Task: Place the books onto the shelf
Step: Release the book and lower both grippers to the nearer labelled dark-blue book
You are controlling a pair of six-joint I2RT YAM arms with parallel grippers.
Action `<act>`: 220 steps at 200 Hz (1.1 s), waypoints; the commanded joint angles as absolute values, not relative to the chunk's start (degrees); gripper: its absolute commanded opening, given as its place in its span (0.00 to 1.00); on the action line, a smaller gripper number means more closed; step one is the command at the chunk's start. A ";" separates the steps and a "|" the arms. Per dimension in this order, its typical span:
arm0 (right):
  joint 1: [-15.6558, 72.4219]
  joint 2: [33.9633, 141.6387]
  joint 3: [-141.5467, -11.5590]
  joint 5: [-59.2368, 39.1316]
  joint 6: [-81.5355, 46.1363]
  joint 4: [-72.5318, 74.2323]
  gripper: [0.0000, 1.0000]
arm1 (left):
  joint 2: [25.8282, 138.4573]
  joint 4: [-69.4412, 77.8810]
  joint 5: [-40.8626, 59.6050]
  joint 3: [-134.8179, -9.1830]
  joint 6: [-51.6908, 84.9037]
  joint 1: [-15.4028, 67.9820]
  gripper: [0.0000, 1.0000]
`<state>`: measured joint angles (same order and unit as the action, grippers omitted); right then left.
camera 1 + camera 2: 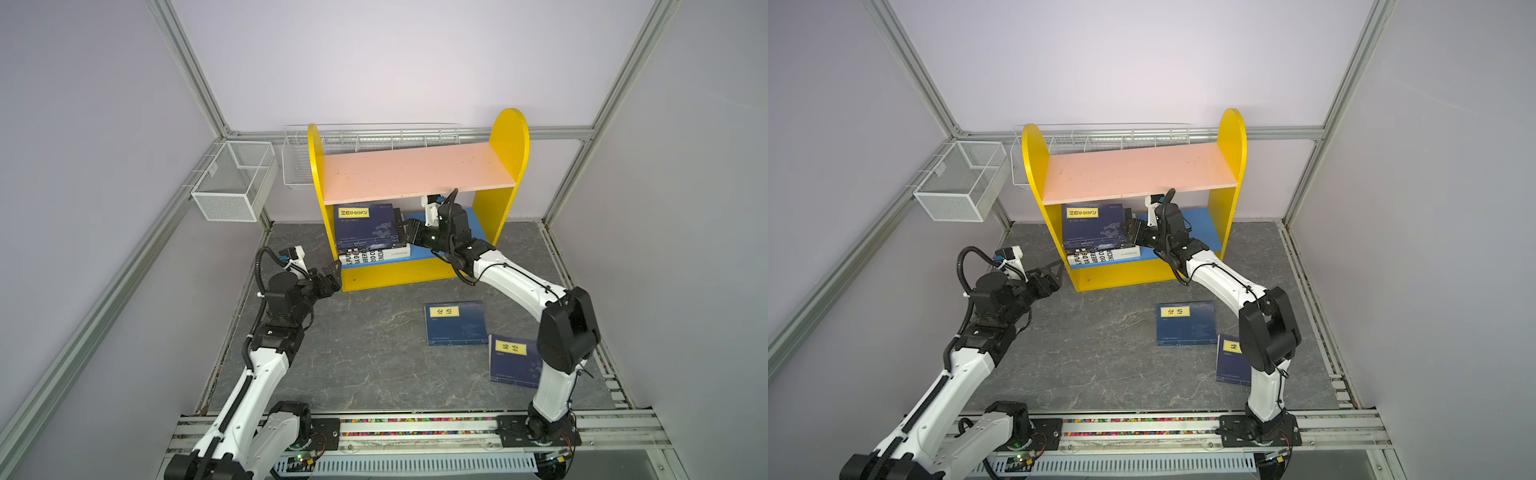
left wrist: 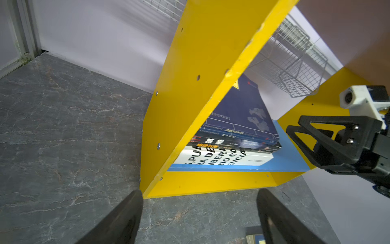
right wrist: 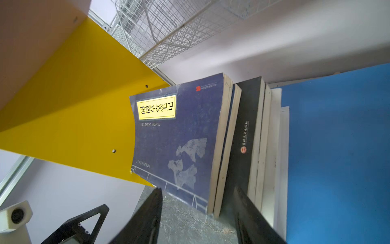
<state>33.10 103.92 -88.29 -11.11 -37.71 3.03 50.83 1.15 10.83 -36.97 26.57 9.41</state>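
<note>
The right gripper (image 1: 401, 227) is reaching under the pink board (image 1: 419, 170) of the shelf (image 1: 509, 141) at mid-frame. Its jaws are standing apart on either side of the page edges of the stack (image 1: 365, 226) without pinching them; released, as far as the wrist view is showing. That stack is lying flat at the left end of the blue board (image 1: 471, 222), with the white book (image 1: 374, 257) at the bottom. The left gripper (image 1: 335, 272) is hovering just beside the shelf's lower left corner, jaws wide and empty. Two navy books (image 1: 456, 323) are lying on the table (image 1: 365, 361) at lower right, one partly hidden by the right arm (image 1: 565, 332).

The likely trouble is a snag. The lower books are sticking out past the top one at the right, so a finger catching their edge on the way out could be dragging them off the board. The wrist is sitting close under the pink board, and a careless lift could be jolting the whole shelf. The left gripper, so near the yellow side, could be nudging it too.
</note>
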 commanded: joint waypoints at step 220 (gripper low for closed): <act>18.91 67.13 -32.20 -1.07 -30.96 -13.79 0.89 | 102.33 28.25 10.56 -44.04 50.55 49.85 0.90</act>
